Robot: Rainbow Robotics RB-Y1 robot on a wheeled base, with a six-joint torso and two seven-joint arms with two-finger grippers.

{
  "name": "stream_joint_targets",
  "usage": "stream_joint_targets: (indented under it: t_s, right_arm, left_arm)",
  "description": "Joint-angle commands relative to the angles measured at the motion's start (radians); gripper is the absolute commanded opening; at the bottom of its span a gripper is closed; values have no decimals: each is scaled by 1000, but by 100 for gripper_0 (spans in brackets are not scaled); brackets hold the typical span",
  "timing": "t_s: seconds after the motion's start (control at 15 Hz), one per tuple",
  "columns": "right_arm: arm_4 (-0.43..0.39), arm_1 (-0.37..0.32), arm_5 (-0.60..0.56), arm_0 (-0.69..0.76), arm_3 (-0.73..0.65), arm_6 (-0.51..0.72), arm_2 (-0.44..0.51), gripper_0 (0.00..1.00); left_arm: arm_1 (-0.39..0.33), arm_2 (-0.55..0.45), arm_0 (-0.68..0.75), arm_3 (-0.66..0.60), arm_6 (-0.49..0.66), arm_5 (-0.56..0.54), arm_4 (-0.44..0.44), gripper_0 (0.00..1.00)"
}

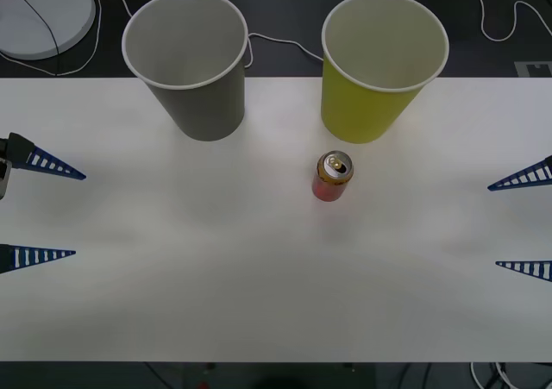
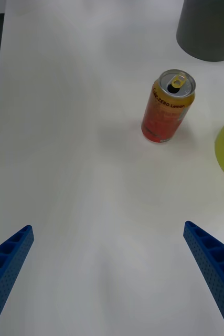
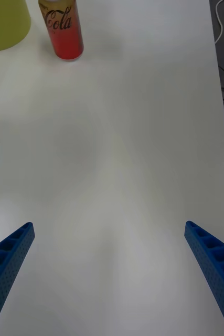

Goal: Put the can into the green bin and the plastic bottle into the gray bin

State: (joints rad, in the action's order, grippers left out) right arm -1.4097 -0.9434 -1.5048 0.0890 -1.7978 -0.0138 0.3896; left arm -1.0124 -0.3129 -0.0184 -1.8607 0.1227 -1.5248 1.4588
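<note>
Left gripper [image 1: 39, 213] at table's [image 1: 172, 294] left edge, fingers spread wide, empty. Gray bin [image 1: 188, 65] back left, green bin [image 1: 379, 65] back right, both upright. Can [image 1: 332, 177] upright, long axis vertical, pull tab up, just before green bin; label reads "Cola", "ZERO Lemon". Right gripper [image 1: 522, 223] at right edge, spread wide, empty.

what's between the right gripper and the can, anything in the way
Nothing visible. The right gripper is open at the table's right edge, and bare white table runs from it to the upright can, which stands just in front of the green bin.
</note>
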Motion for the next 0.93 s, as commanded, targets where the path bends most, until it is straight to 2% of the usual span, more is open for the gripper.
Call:
stream_joint_targets:
  t_s: [0.07, 0.53, 0.93]
  right_arm:
    - [0, 0, 0, 0, 0, 0, 0, 100]
    - [41, 28, 11, 32, 25, -6, 9, 100]
    - [121, 52, 83, 34, 153, -61, -25, 100]
  left_arm:
    - [0, 0, 0, 0, 0, 0, 0, 100]
    - [0, 0, 0, 0, 0, 0, 0, 100]
    - [0, 0, 0, 0, 0, 0, 0, 100]
